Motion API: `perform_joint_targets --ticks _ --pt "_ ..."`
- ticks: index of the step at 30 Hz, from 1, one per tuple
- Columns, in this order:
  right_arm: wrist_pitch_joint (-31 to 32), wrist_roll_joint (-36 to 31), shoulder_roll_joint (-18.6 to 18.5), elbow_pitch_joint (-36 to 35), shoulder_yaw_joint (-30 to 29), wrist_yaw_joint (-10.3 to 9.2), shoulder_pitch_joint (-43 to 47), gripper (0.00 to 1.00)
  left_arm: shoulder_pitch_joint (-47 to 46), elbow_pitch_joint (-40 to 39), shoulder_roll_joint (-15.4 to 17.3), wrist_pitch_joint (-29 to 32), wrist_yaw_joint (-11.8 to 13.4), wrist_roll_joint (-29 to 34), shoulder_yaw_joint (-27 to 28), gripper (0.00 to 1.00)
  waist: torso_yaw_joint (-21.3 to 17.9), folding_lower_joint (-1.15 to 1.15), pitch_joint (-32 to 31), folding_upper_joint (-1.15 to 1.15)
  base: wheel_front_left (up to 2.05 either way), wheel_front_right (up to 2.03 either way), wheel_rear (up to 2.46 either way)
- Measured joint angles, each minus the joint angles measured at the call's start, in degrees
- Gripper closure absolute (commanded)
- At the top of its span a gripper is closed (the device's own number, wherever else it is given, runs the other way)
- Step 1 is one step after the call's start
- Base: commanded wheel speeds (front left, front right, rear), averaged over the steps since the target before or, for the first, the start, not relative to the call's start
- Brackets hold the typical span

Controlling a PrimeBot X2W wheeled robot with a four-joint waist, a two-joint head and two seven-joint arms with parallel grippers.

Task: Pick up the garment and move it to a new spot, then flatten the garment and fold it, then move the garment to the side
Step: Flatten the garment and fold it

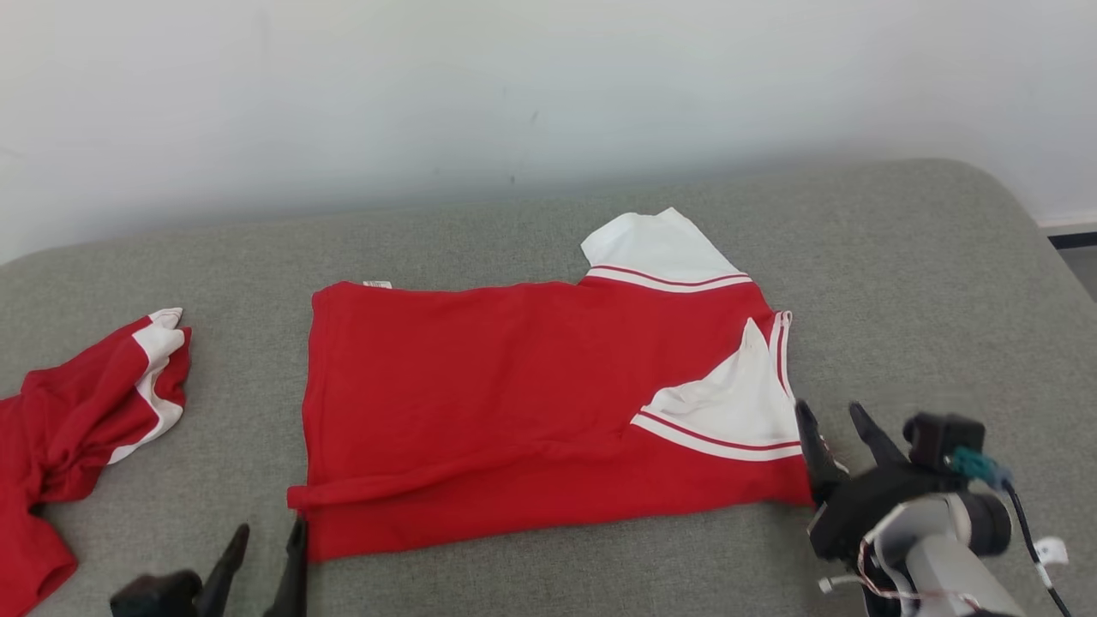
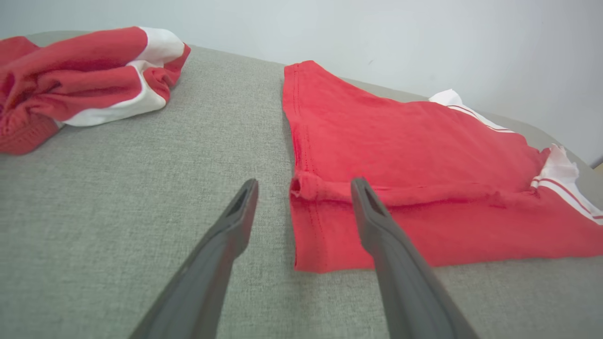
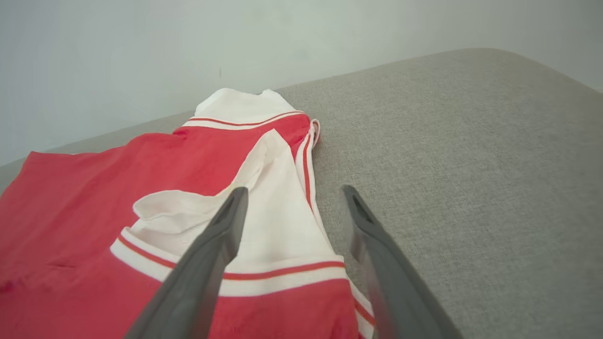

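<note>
Two red-and-white garments lie on the grey cushion (image 1: 900,283): the folded garment (image 1: 480,386) flat at its middle, a crumpled second garment (image 1: 77,411) well apart at the left. A small white tag (image 1: 377,284) on the folded one's far edge is unreadable. The left gripper (image 1: 269,536) and right gripper (image 1: 830,420) stand spread and empty at its near corners

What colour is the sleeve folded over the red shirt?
The sleeve is white with a thin red stripe near its end; the right wrist view shows it best.
</note>
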Motion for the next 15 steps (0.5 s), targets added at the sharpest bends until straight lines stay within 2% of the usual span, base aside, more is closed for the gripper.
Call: perform_joint_targets --ticks 6,15 --pt "0.2 1.0 -0.9 -2.8 0.0 0.0 6.0 0.0 3.5 -0.2 0.1 0.0 0.4 4.0 -0.5 0.0 -1.0 0.0 0.5 0.0 0.0 0.0 0.0" --pt "0.6 -2.5 0.6 -1.3 0.4 0.0 5.4 0.0 0.2 3.9 0.0 0.0 0.3 5.9 0.1 0.0 -2.3 0.01 2.9 0.0 0.0 0.0 0.0"
